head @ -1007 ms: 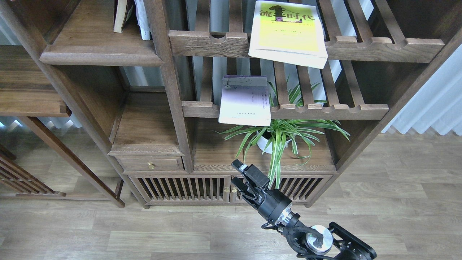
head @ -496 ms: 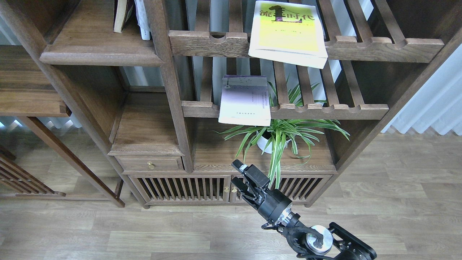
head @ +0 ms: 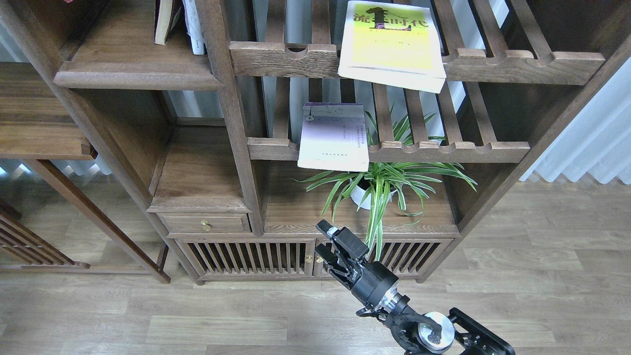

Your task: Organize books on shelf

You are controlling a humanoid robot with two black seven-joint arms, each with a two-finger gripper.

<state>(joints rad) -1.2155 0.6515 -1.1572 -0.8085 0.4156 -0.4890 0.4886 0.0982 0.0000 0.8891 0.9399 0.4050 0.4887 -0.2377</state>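
Observation:
A yellow-green book with a white border point(head: 392, 47) lies flat on the upper slatted rack, overhanging its front rail. A pale lilac-white book point(head: 334, 138) lies flat on the lower slatted rack, also overhanging. The solid dark shelf point(head: 133, 69) with a rounded front edge is at the upper left. On it stand a dark-covered book point(head: 165, 22) and a white one point(head: 194, 27), both cut off by the top edge. My right gripper point(head: 323, 243) is open and empty, low in front of the cabinet and well below the lilac book. My left gripper is out of view.
A potted spider plant point(head: 379, 185) stands on the cabinet top under the lower rack, its leaves hanging beside my gripper. A small drawer with a brass knob point(head: 206, 226) and slatted cabinet doors point(head: 246, 256) are below. A white curtain point(head: 586, 143) hangs at the right.
The right arm has barely moved; its gripper stays open in nearly the same place. The books have not moved.

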